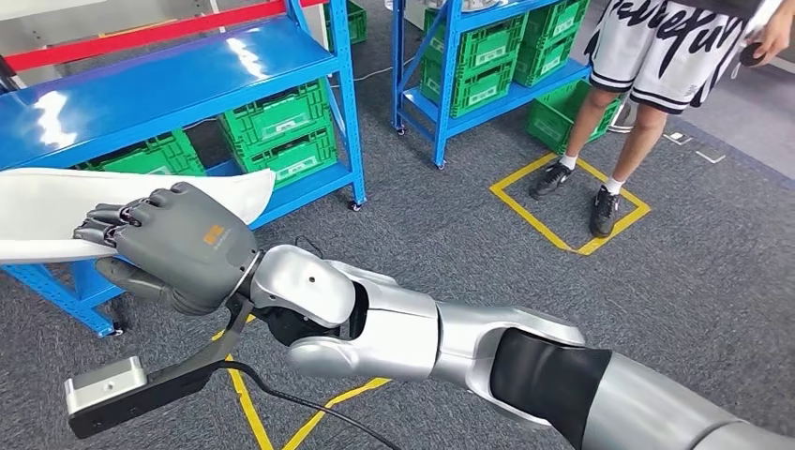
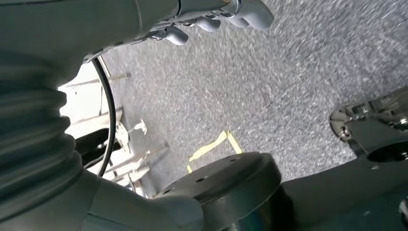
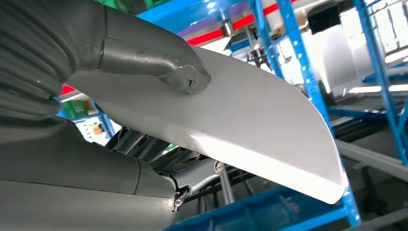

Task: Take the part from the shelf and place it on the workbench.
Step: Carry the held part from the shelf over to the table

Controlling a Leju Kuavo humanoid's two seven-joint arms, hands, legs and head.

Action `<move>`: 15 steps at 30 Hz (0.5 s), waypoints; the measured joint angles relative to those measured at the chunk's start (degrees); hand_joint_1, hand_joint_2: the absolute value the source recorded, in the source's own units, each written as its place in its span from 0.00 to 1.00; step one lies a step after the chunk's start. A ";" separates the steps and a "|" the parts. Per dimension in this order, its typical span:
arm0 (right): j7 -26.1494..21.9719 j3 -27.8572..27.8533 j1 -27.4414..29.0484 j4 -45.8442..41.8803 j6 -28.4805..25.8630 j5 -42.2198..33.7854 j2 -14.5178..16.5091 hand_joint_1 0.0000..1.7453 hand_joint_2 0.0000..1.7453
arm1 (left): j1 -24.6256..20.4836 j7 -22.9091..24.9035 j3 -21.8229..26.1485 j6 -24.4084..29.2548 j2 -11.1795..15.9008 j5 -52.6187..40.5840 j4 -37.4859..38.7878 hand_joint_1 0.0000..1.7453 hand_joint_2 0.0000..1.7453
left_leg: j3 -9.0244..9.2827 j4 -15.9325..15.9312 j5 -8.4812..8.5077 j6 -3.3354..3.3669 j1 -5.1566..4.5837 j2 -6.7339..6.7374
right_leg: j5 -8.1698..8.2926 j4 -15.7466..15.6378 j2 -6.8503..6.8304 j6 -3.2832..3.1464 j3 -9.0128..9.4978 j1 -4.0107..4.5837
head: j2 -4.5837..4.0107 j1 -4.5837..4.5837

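The part is a long, curved white panel, held up in the air in front of the blue shelf at the left of the head view. My right hand grips its near edge, fingers over the top and thumb underneath. In the right wrist view the thumb presses one face of the white part and the dark fingers clamp the other. My left hand hangs over the grey carpet, holding nothing, its fingers loosely apart.
Green crates fill the blue shelf's lower levels. A second blue shelf with more crates stands behind. A person stands at the upper right by a yellow taped square. Grey carpet lies between them and me.
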 joint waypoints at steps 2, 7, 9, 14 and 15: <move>0.01 -0.01 0.02 0.00 -0.04 0.02 -0.03 1.00 1.00 | -0.09 0.01 0.00 0.00 0.02 -0.05 -0.01 0.00 1.00 | 0.14 -0.11 -0.05 -0.84 0.00 0.82 | 0.04 -0.52 0.74 -0.72 -0.12 0.22 | 0.00 0.02; 0.03 -0.06 0.05 -0.02 -0.08 0.05 -0.09 1.00 1.00 | -0.20 0.09 -0.01 0.00 0.04 -0.29 -0.07 0.00 1.00 | -3.31 8.25 -5.51 -2.52 0.53 -2.94 | 0.94 -1.13 3.24 -2.27 -0.26 -0.31 | 0.00 -0.14; 0.04 -0.06 0.29 -0.02 -0.04 0.04 -0.14 1.00 1.00 | -0.23 0.10 -0.02 0.00 0.01 -0.34 -0.06 0.00 1.00 | -6.14 14.75 -8.04 -2.68 0.58 -3.64 | 1.11 -1.08 4.37 -2.46 -0.51 -0.17 | 0.00 -0.14; 0.06 -0.06 0.50 -0.02 0.06 0.00 -0.21 1.00 1.00 | -0.37 0.45 -0.26 0.00 0.03 -0.75 -0.06 0.00 1.00 | -0.74 4.70 -1.51 -1.74 0.57 -5.35 | 1.44 -0.81 7.28 -2.24 -0.69 0.11 | 0.00 -0.14; 0.07 -0.06 0.50 -0.02 0.06 -0.01 -0.21 1.00 1.00 | -0.35 0.49 -0.28 0.00 0.03 -0.76 -0.06 0.00 1.00 | -0.03 3.28 -0.91 -1.64 0.56 -5.70 | 1.46 -0.79 7.46 -2.21 -0.69 0.12 | 0.00 -0.14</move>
